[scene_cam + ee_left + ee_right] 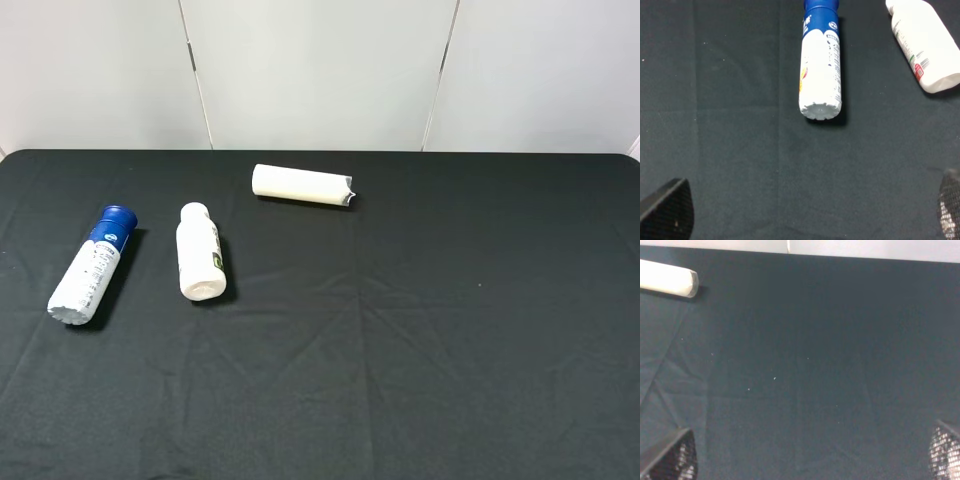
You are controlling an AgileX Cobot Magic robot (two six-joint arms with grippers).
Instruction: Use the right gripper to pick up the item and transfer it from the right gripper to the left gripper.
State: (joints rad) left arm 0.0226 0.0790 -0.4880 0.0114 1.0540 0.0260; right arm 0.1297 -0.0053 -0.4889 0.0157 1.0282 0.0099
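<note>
The item, a slim white bottle with a blue cap (92, 262), lies on its side at the left of the black table, cap toward the back. It also shows in the left wrist view (820, 65). Neither arm shows in the exterior view. My left gripper (805, 212) is open and empty, its fingertips (667, 210) wide apart, a little short of the bottle's base. My right gripper (812, 455) is open and empty over bare cloth, its fingertips (670, 457) at the frame corners, far from the item.
An all-white capped bottle (199, 251) lies right of the item, also in the left wrist view (925, 42). A plain white tube (302, 185) lies at the back centre, also in the right wrist view (667, 282). The black cloth (450, 330) is creased.
</note>
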